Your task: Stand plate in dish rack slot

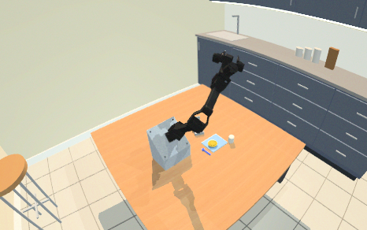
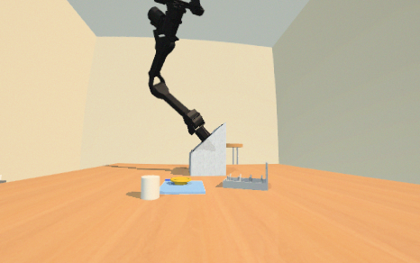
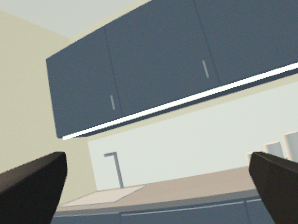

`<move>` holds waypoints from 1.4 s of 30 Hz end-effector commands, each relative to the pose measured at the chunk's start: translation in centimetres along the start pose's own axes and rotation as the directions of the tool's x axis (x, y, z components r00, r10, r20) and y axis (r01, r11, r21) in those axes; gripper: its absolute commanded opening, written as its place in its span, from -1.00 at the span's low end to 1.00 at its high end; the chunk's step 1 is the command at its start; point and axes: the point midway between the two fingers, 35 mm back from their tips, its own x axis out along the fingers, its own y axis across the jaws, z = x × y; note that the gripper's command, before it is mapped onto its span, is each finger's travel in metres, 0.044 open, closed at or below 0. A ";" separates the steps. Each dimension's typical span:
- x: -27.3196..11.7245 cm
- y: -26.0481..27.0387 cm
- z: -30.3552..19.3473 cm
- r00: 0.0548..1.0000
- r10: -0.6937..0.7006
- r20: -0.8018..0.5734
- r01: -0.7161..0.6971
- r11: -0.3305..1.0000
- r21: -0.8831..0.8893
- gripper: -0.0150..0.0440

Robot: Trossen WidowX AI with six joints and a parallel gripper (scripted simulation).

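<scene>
The yellow plate [image 1: 213, 143] [image 2: 180, 180] lies flat on a light-blue square mat [image 1: 220, 141] [image 2: 194, 189]. The grey dish rack [image 2: 245, 185] stands on the table to the right of the mat in the exterior view, with short rails and a taller upright at its right end. The top view shows only part of the rack behind the arm. No plate shows in it. My gripper [image 1: 231, 56] [image 3: 157, 154] is open and empty, raised high above the table, far from plate and rack. Its fingers point toward the kitchen cabinets. Its top is cut off in the exterior view.
A white cup [image 1: 231, 139] [image 2: 150, 187] stands beside the mat. A blue spoon-like utensil [image 1: 205, 151] lies by the mat's edge. The arm's grey pedestal [image 1: 157, 146] [image 2: 209, 159] stands on the table. The kitchen counter [image 3: 200, 187] is beyond the table.
</scene>
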 end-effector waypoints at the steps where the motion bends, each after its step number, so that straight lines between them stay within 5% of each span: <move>1: 0.5 -1.0 -5.0 0.988 -0.046 -0.147 0.050 0.998 0.025 0.86; 19: -3.4 -5.2 -23.4 0.722 -0.215 -0.658 0.291 0.957 0.007 0.86; 42: -19.6 -7.5 -40.2 0.028 -0.284 -0.959 0.470 0.850 -0.238 0.86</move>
